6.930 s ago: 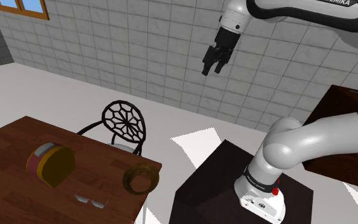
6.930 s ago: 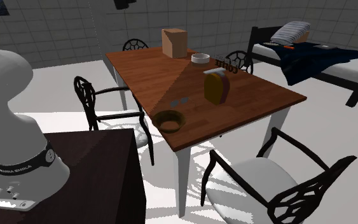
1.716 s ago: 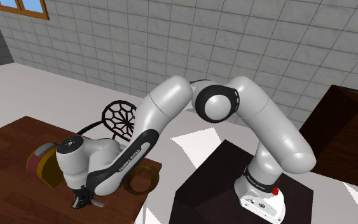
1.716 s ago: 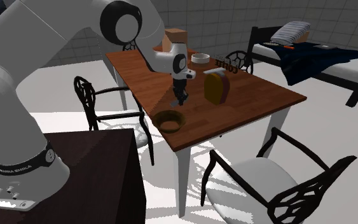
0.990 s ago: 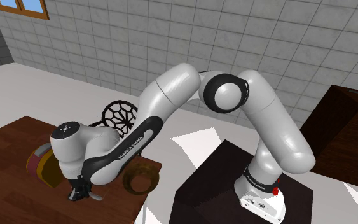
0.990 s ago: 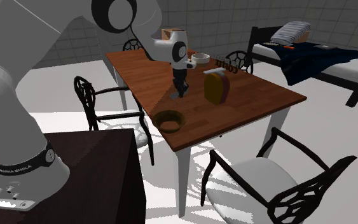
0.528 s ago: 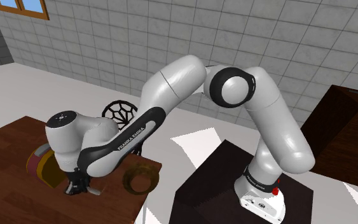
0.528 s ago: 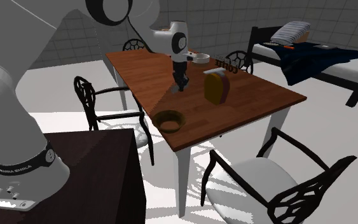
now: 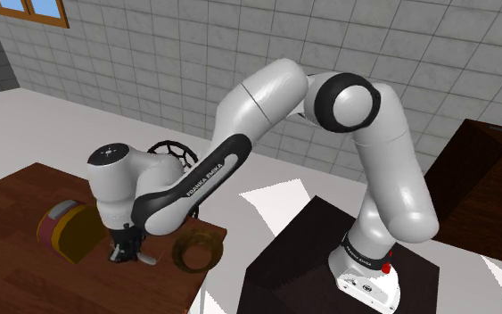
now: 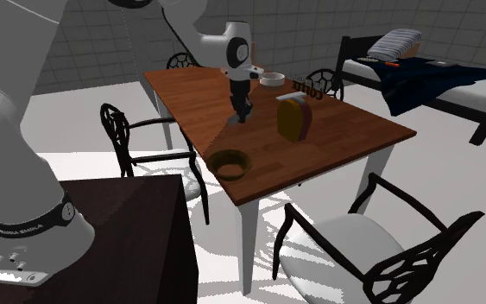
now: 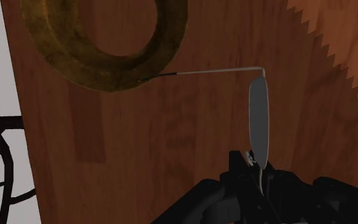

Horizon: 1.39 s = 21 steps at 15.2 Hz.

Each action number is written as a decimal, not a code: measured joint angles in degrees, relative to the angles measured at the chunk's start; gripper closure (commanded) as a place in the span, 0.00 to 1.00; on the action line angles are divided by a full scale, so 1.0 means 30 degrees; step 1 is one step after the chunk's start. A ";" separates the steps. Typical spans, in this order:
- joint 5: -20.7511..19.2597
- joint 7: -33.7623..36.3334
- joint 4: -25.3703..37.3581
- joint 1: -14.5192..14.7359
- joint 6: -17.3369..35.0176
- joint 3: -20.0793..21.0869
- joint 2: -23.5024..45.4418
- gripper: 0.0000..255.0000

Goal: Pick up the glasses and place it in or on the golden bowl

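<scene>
Lifted clear of the table (image 11: 184, 146), the black gripper (image 11: 254, 169) is carrying the glasses (image 11: 259, 121), its fingers pinched tight on the frame. Moments ago it was down at the wood, where the glasses were lying. Now they are hanging from the gripper above the table, one thin temple reaching out as far as the rim of the golden bowl (image 11: 107, 54). The arm is swinging toward that bowl, which sits near the table's edge. The pick looks done; the carry over the bowl and the release remain.
</scene>
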 measured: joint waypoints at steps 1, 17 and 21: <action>0.0028 0.0047 -0.0937 -0.0214 0.0451 0.0058 -0.0491 1.00; 0.0544 -0.1304 -1.1185 -0.3478 0.5977 0.0326 -0.5667 1.00; -0.0292 -0.0673 -1.1095 -0.3051 0.6724 -0.0247 -0.4759 1.00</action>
